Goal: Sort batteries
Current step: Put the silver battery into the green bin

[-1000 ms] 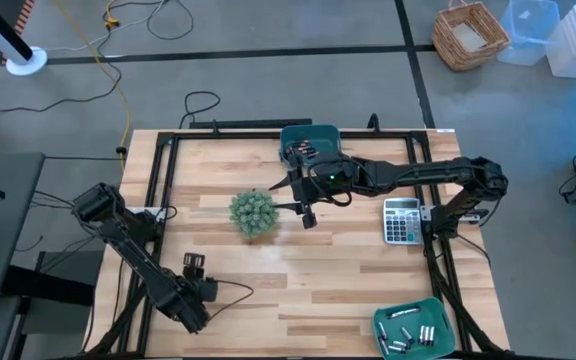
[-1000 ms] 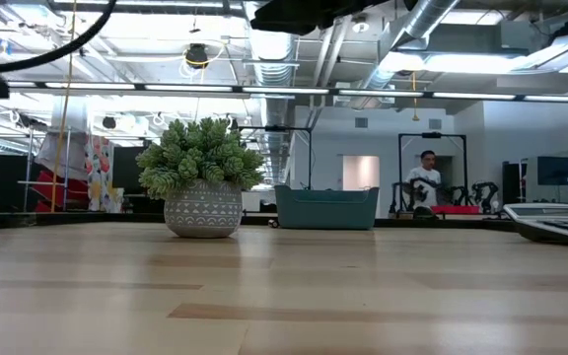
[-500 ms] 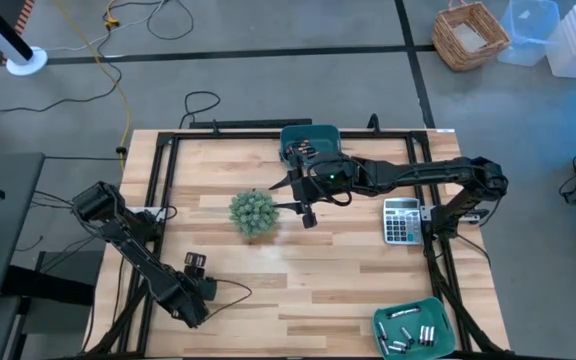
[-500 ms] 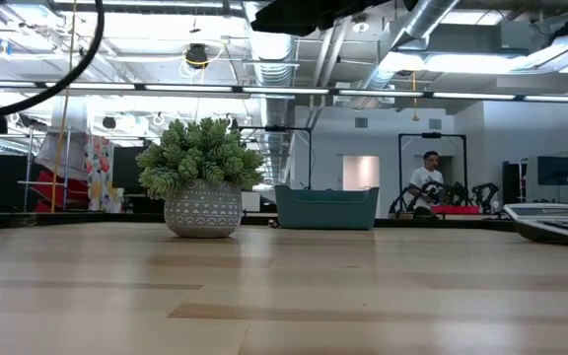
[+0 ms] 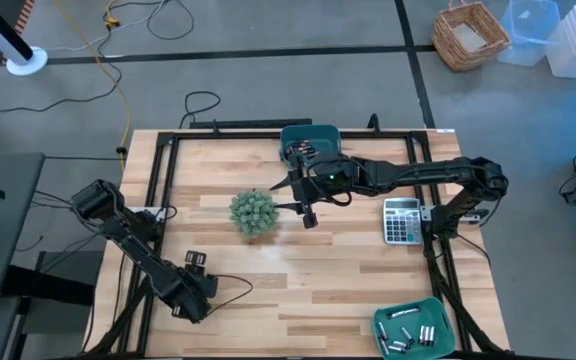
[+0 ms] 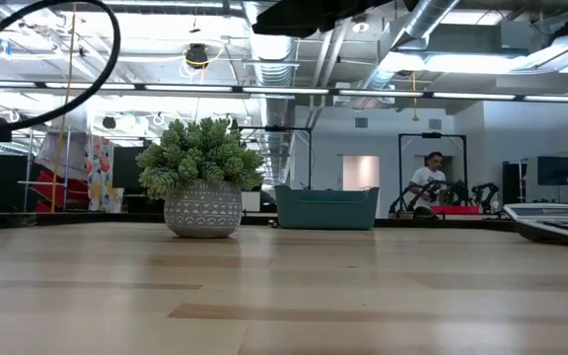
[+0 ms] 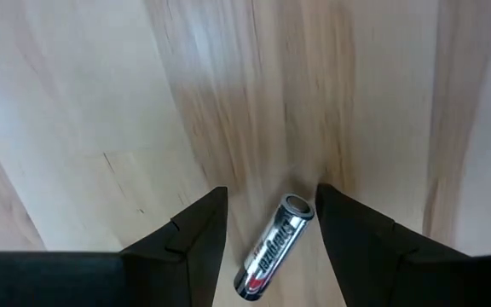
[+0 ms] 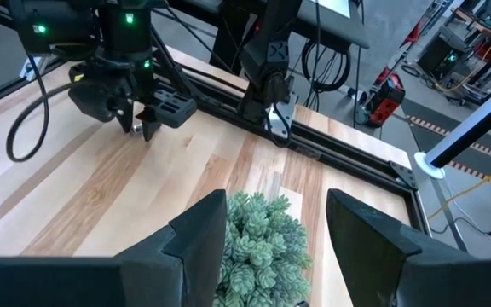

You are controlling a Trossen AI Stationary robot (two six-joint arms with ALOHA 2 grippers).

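My left gripper [image 7: 267, 223] hangs over the pale wooden table [image 7: 83, 102] with its two dark fingers [image 7: 199, 230] parted and a silver-and-black cylindrical battery [image 7: 273, 247] between them, lying aslant in the gap; neither finger clearly presses on it, and I cannot tell whether the cell rests on the wood or is lightly pinched, though its lower end is in view just above the picture's edge. My right gripper [image 8: 271, 223] stands released too, its jaws spread and holding nothing, with the small bushy green plant in its patterned grey pot [image 8: 262, 247] directly below the gap. From above, that gripper [image 5: 308, 215] sits just beside the plant [image 5: 253, 211], while the left one [image 5: 194, 262] is well apart from it, low over the near boards. More silvery batteries [image 5: 413, 335] lie in a teal plastic bin [image 5: 380, 322] far off from both jaws; a second teal bin [image 5: 308, 133] is half hidden under the right arm, with batteries in it. A grey calculator [image 5: 400, 220] lies beside that arm.
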